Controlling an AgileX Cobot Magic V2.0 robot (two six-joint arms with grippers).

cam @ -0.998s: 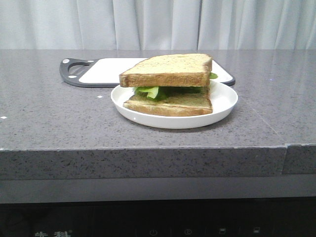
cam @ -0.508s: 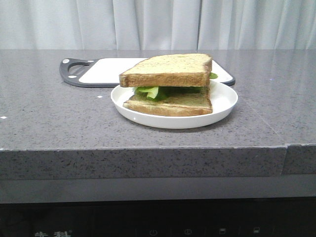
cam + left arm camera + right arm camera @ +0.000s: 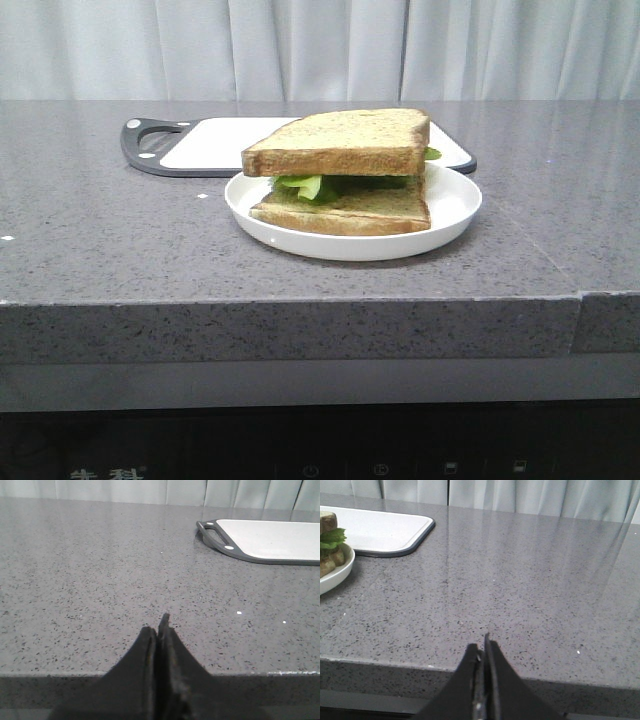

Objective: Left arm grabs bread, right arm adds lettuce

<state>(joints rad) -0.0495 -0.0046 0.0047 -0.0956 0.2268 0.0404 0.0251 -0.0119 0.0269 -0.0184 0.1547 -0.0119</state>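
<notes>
On a white plate (image 3: 455, 205) in the middle of the counter, a thick slice of bread (image 3: 340, 143) lies on top of green lettuce (image 3: 305, 185), which rests on a thinner slice (image 3: 345, 212). The stack's edge, with a lettuce leaf (image 3: 330, 536), shows at the side of the right wrist view. My left gripper (image 3: 159, 625) is shut with nothing in it, back at the counter's front edge, far from the plate. My right gripper (image 3: 482, 645) is shut too, empty, at the front edge to the plate's right. Neither arm shows in the front view.
A white cutting board (image 3: 215, 142) with a dark rim and handle (image 3: 145, 140) lies behind the plate. The grey speckled counter (image 3: 100, 220) ends in a front edge (image 3: 300, 300) near both grippers. Pale curtains hang at the back.
</notes>
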